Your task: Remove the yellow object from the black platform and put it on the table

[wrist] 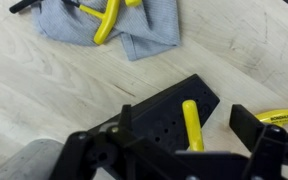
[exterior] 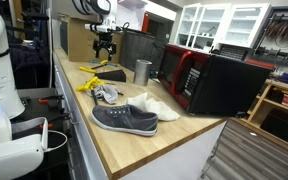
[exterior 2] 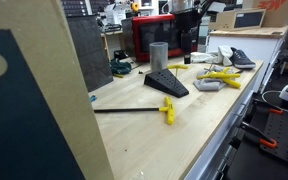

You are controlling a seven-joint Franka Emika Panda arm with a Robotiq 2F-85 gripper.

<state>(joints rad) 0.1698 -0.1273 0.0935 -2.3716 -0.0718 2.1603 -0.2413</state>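
Wrist view: the gripper (wrist: 187,132), its fingers (wrist: 246,118) spread open, hangs over the short yellow plastic handle of the hex key standing upright in the black perforated wedge platform (wrist: 164,105); centre across the handle, descend squarely, then close before lifting toward the wooden table (wrist: 44,90)

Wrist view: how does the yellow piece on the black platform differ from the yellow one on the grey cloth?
The yellow piece on the black platform is the straight handle of an upright hex key; the yellow one on the grey cloth looks bent or forked. The yellow piece lies close by the open tool; the yellow one lies farther off, at the picture's top edge. Both are bright yellow, but only the one on the cloth lies flat.
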